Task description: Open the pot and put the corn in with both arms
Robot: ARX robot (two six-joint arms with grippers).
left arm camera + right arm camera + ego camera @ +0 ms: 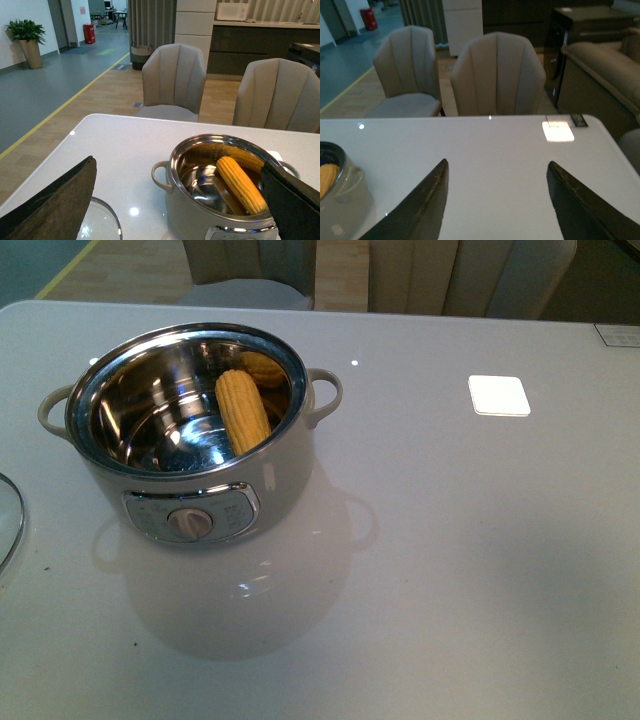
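Apparently task looking done — pot sitting open at left centre of front view, corn leaning inside against steel wall, glass lid lying on table at left edge. Nothing seeming left except retreat. Left gripper spread, empty, framing pot with corn between jaws but well beyond fingertips. Right gripper spread, empty — pot showing at lower left of its view, outside jaws.

Two robot grippers, each seen only from its own wrist camera, both with jaws spread.
The left gripper and the right gripper hold nothing between their dark fingers; neither arm appears in the front view.
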